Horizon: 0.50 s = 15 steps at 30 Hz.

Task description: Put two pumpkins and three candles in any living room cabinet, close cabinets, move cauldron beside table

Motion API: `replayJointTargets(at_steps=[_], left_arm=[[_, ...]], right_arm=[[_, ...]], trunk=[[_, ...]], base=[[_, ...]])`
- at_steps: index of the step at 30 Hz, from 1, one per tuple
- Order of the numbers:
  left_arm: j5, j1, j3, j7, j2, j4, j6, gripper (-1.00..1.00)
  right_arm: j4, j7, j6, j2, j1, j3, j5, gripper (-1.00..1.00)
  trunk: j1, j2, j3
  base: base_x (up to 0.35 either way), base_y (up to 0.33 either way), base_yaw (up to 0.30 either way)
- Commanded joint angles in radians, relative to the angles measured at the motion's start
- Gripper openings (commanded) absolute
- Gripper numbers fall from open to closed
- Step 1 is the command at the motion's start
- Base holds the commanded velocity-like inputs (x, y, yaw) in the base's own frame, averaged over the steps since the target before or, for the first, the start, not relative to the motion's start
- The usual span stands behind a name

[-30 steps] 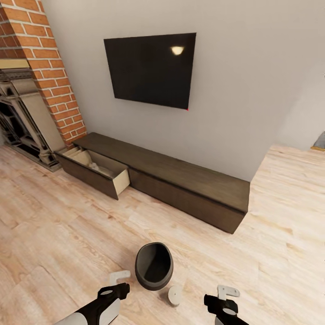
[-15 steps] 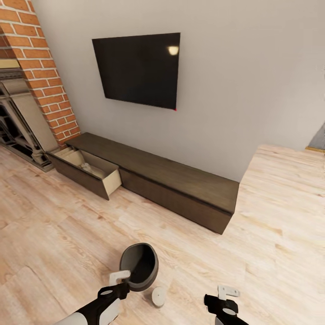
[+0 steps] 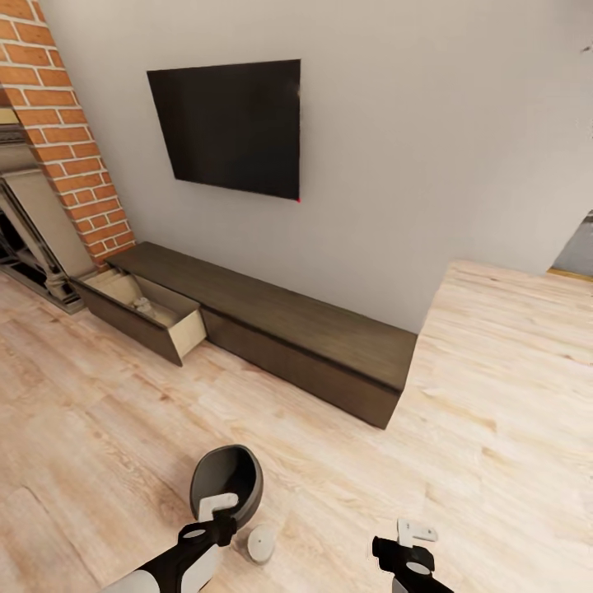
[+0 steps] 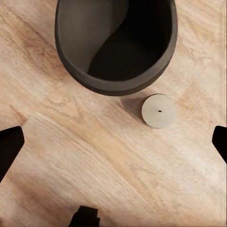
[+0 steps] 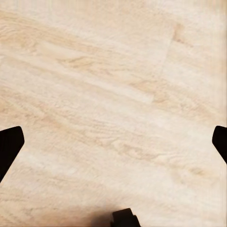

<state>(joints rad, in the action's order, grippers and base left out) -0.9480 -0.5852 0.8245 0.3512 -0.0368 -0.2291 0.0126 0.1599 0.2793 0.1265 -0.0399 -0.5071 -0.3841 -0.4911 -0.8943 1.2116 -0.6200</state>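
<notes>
The black cauldron [image 3: 226, 484] stands on the wood floor just ahead of my left gripper [image 3: 218, 515], which is open. One candle [image 3: 262, 543] stands on the floor beside the cauldron. In the left wrist view the cauldron [image 4: 116, 42] and the candle [image 4: 159, 110] lie beyond the open left gripper [image 4: 113, 144], apart from its fingers. My right gripper [image 3: 409, 539] is open over bare floor, as the right wrist view [image 5: 113, 142] confirms. The long dark cabinet [image 3: 280, 317] runs along the wall. Its left drawer [image 3: 136, 317] is pulled out, with a small pale object inside.
A black TV [image 3: 226, 128] hangs on the grey wall above the cabinet. A brick fireplace [image 3: 62, 136] stands at the left. The wall ends in a corner at the right, with floor stretching beyond it toward a doorway [image 3: 576, 247].
The whole view has swung, so the cabinet, TV, cauldron and candle all sit further left in the picture. The cauldron now appears right in front of my left gripper. Both arms hold their pose.
</notes>
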Motion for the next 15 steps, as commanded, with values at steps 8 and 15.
replayJointTargets(at_steps=[8, 15], left_arm=[[-0.008, -0.001, 0.008, 0.006, 0.0, -0.001, 0.001, 1.0], [-0.008, -0.001, 0.008, 0.007, 0.001, -0.001, 0.002, 1.0]], right_arm=[[0.0, 0.004, 0.003, 0.0, -0.001, -0.009, -0.011, 1.0], [0.0, 0.004, 0.003, 0.0, -0.001, -0.009, -0.011, 1.0]], trunk=[[0.0, 0.0, -0.001], [0.0, 0.0, -0.001]], base=[[0.163, -0.268, 0.0], [0.184, -0.21, 0.0]])
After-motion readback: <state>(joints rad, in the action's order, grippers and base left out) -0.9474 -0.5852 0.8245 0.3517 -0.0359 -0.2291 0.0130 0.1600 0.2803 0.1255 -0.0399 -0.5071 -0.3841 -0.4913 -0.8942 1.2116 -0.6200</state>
